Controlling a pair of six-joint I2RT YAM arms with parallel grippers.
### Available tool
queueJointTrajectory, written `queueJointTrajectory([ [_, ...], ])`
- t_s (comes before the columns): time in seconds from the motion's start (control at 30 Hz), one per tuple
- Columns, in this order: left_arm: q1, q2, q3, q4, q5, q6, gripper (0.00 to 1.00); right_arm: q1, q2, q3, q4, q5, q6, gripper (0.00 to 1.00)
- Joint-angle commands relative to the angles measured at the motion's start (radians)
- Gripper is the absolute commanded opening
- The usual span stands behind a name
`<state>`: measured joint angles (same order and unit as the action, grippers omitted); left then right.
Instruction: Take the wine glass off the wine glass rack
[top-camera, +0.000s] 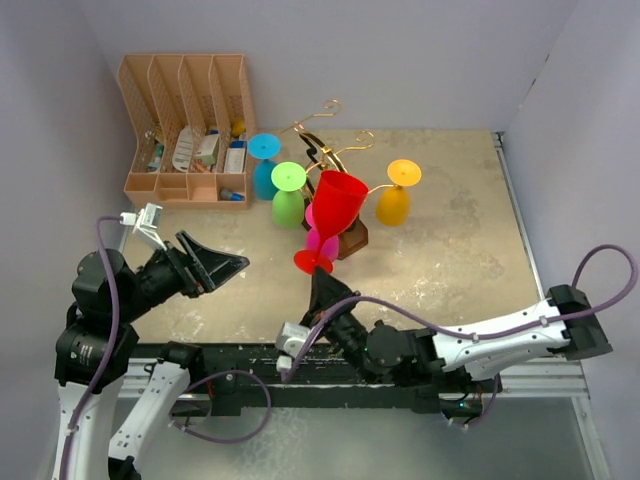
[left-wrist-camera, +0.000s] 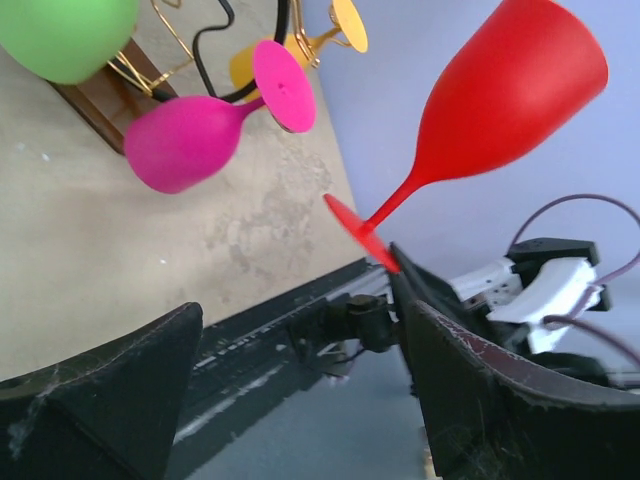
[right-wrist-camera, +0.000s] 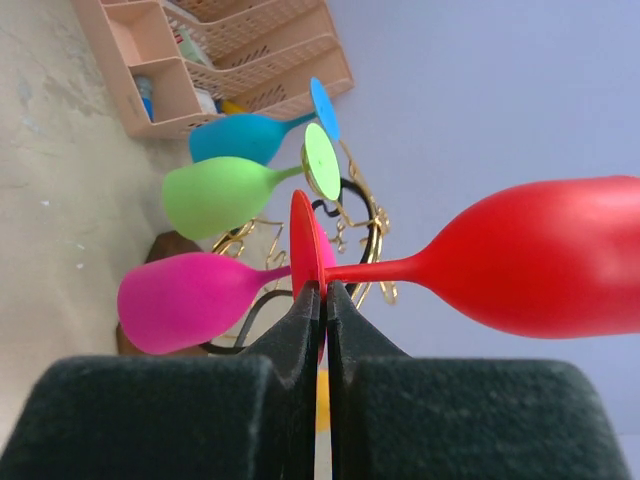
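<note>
right claw (right-wrist-camera: 322, 298) clamped on the foot of the red wine glass (top-camera: 335, 205), stem axis running straight out from the fingertips, bowl up, just on the near side of the rack (top-camera: 354, 238) and seemingly free of it; left claw (top-camera: 222, 272) agape, farther off.

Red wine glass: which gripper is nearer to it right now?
Right. The right gripper has its jaws shut on the foot of the red wine glass. The left gripper hangs open off to the left, apart from it.
</note>
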<state>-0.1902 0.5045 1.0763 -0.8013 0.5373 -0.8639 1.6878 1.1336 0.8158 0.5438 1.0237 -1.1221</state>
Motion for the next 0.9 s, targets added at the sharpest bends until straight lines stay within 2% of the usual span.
queueJointTrajectory([
  [0.0,0.000,0.002,0.021,0.071,0.084,-0.183,0.84,0.051,0.042,-0.028,0.453,0.031,-0.318,0.00],
  [0.13,0.000,0.017,0.009,0.108,0.143,-0.239,0.83,0.098,0.138,-0.043,0.692,-0.007,-0.507,0.00],
  [0.23,0.000,0.025,0.001,0.112,0.150,-0.249,0.81,0.114,0.199,-0.037,0.794,-0.028,-0.582,0.00],
  [0.53,0.000,0.034,-0.098,0.229,0.222,-0.344,0.77,0.132,0.302,-0.022,0.905,-0.051,-0.655,0.00],
  [0.87,0.000,0.035,-0.127,0.270,0.296,-0.397,0.71,0.132,0.417,0.034,1.040,-0.093,-0.732,0.00],
])
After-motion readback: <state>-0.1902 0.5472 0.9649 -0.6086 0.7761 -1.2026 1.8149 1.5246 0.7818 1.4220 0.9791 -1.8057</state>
